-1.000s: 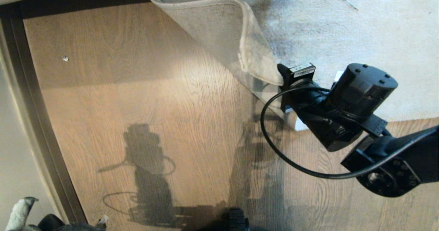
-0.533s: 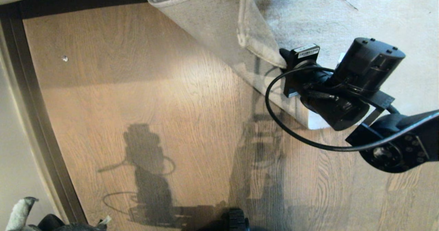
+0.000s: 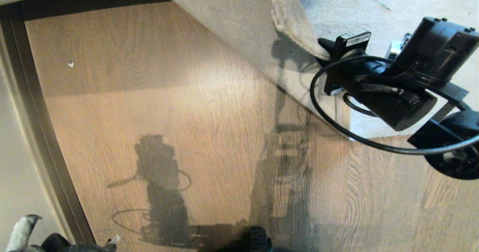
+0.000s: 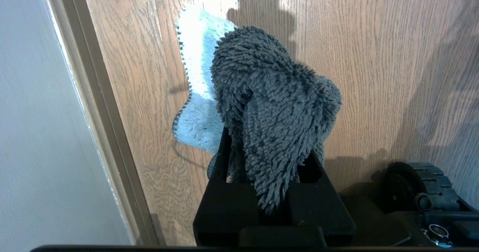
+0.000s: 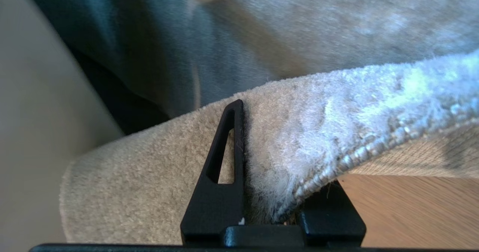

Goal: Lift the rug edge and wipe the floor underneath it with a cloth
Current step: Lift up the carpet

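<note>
Rug edge (image 3: 295, 39) hangs lifted off the floor (image 3: 179, 106), pinched in my right gripper (image 5: 271, 211) at the upper right of the head view; the corner is peeled back so its pale beige backing (image 3: 232, 27) faces the camera while the grey pile (image 3: 374, 9) lies flat behind it. In the right wrist view one black finger (image 5: 220, 177) presses against the pile side and the bound border runs down between the jaws, so I read that grip as closed on the rug. By my judgement the lifting step is largely done: a wedge of bare wood-grain planks shows under the raised flap. Wiping, as far as I can see, is not yet begun. My left gripper (image 4: 269, 192) sits parked low by the skirting strip (image 4: 101, 106), away from the rug, clamped on the cloth (image 4: 273, 106), a fuzzy dark grey rag bunched above the fingers with a paler blue-white side (image 4: 198, 95) showing. What is left is bringing that cloth across to the uncovered boards and wiping them. No container appears in any view; a wheel (image 4: 419, 184) of the base sits near the left gripper.
</note>
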You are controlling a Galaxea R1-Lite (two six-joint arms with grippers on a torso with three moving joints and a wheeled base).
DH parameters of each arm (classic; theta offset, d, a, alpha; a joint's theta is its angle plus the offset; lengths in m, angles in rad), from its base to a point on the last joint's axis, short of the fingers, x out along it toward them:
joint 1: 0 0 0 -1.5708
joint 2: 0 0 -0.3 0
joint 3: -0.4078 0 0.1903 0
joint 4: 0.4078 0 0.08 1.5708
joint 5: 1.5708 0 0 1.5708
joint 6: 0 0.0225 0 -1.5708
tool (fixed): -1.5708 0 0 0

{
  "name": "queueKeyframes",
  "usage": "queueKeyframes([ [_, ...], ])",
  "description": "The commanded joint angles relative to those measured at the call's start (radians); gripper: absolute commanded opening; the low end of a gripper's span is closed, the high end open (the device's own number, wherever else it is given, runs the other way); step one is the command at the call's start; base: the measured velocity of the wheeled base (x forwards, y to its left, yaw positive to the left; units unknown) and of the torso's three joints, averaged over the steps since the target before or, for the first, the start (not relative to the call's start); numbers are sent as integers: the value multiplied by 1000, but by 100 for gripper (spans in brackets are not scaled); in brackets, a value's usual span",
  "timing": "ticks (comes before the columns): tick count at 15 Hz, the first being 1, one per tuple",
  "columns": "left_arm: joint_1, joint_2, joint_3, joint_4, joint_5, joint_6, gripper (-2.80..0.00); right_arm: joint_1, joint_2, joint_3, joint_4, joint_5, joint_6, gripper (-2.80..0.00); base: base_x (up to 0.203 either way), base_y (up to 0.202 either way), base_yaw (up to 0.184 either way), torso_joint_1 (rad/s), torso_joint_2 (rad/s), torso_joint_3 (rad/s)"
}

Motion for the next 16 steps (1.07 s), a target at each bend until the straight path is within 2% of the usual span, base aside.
queueKeyframes([
  [1,0,0,0,1,0,0,-280,-7,-42,-27,28,11,5,-280,0,0,0,0,0,0],
  [4,0,0,0,-1,0,0,-280,-7,-78,-31,80,47,0,-280,0,0,0,0,0,0],
  [8,0,0,0,1,0,0,-280,-14,-75,-54,93,95,-56,-280,0,0,0,0,0,0],
  [16,0,0,0,-1,0,0,-280,-27,-7,-121,100,100,-57,-280,0,0,0,0,0,0],
])
